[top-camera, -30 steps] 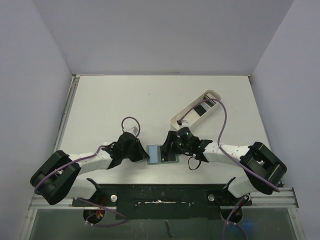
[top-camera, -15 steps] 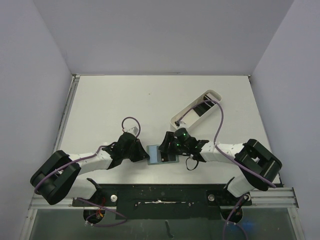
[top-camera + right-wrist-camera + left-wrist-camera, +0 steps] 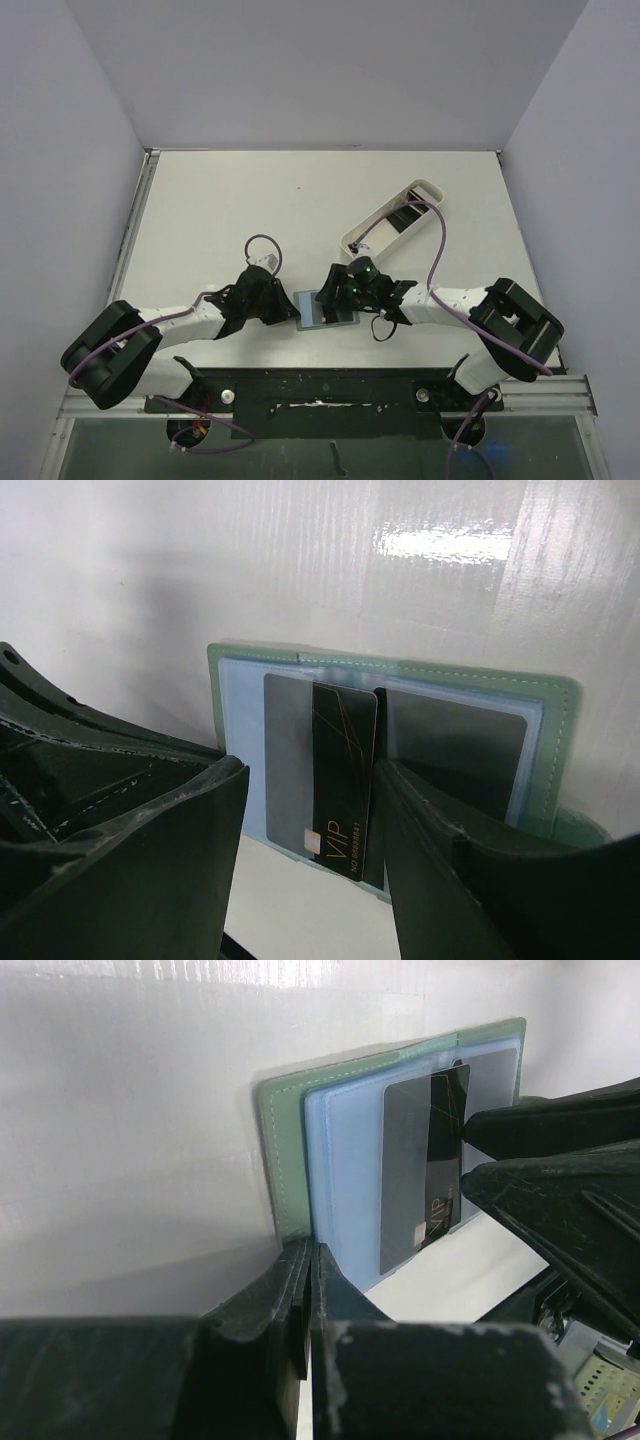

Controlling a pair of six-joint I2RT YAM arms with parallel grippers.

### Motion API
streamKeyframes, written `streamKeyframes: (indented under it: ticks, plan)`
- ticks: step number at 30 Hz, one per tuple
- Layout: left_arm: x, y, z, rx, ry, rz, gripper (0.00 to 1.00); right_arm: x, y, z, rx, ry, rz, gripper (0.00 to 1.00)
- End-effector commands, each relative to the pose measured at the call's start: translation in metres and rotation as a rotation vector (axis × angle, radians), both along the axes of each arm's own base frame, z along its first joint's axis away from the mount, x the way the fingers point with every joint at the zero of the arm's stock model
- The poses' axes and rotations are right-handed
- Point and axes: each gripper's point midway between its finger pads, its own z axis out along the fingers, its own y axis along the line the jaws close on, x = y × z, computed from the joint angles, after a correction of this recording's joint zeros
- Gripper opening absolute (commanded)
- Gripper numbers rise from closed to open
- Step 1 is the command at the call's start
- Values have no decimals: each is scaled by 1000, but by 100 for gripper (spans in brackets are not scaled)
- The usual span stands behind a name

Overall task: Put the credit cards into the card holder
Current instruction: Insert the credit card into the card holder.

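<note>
Right gripper (image 3: 338, 293) sits slightly further left over the card holder (image 3: 318, 312) than a second ago, and its arm's elbow is pulled in a little from the right edge of the table (image 3: 250, 200). Left gripper (image 3: 290, 310) and holder have not shifted. Card holder lies open and flat at the middle of the near edge, between the two grippers, green cover down and bluish pockets up. Left gripper's jaws are pinched together on the holder's left green edge, pinning it; the left wrist view shows the cover edge running into the narrow slit between the fingers. Right gripper's jaws stand apart, one finger on each side of a glossy black VIP card (image 3: 342, 780). The gap is wider than the card, and the right-hand finger touches the card's long edge. That card lies over the holder's centre fold, part of it in the left pocket, its near end staying inside the holder's near edge. Its tucked-in part shows dimly through the bluish plastic on the left, another pocketed card on the right. White tray (image 3: 428, 188) sits tilted toward the far right, well apart from the holder, with spare black cards (image 3: 405, 215) inside. Purple cable (image 3: 440, 250) loops beside the tray.
</note>
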Motion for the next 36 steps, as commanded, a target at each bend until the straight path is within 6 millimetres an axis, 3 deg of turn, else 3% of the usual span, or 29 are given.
streamKeyframes:
  ticks: [1,18,25,32,36]
  plan:
    - [-4,-4,-1,-15,6,-18,0,6,3,10,-15,-24,-12,55]
    - [-4,-7,1,-28,-4,-28,0,5,33,26,70,-53,62,52]
    - [-1,-9,6,-32,-9,-26,0,7,18,32,22,-68,16,54]
    - [9,-15,39,-80,-66,-13,8,5,5,26,-26,-64,-18,56]
    - [12,-15,40,-81,-77,-1,9,5,5,22,-30,-62,-18,57]
